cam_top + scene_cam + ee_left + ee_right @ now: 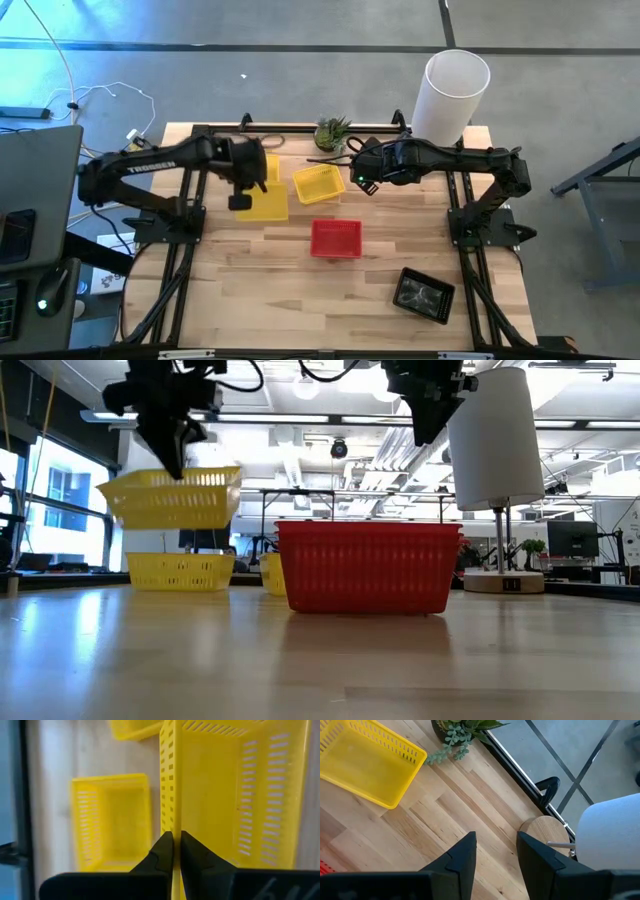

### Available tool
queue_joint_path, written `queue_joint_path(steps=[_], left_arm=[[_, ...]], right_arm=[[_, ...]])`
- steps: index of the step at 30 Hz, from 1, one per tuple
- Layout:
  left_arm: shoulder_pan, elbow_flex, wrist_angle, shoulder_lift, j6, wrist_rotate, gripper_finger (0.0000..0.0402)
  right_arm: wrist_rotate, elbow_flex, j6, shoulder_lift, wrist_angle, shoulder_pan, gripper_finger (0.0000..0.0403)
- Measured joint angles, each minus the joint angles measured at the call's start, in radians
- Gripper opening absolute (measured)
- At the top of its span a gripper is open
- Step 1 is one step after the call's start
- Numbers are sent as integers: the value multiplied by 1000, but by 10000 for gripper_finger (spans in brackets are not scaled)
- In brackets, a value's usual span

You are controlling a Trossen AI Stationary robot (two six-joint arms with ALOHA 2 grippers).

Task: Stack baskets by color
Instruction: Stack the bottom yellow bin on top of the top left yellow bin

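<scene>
We are pinching the wall of a yellow basket point(170, 498) with the left gripper point(176, 851), hanging it above another yellow basket point(180, 570) on the table point(290, 280). Our right gripper point(496, 851) is hovering spread near the white cylinder point(452, 92).

We count three yellow baskets point(235, 795) near the bench's far edge, and the left wrist view shows all three at once. One red basket point(335, 239), one black basket point(424, 294), one white cylinder point(452, 92), one little potted plant point(332, 131).
</scene>
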Motion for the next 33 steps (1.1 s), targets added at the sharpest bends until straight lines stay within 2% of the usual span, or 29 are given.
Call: queue_joint_path(steps=[8, 13, 17, 33], left_arm=[[197, 145, -77, 16, 192, -3, 0], [313, 190, -77, 40, 310, -14, 0], [387, 204, -77, 91, 340, -14, 0], [499, 205, -97, 283, 404, 58, 0]], right_arm=[[0, 0, 0, 0, 0, 0, 126], [0, 0, 0, 0, 0, 0, 126], [1, 0, 0, 0, 0, 0, 126], [7, 0, -8, 0, 0, 0, 126]])
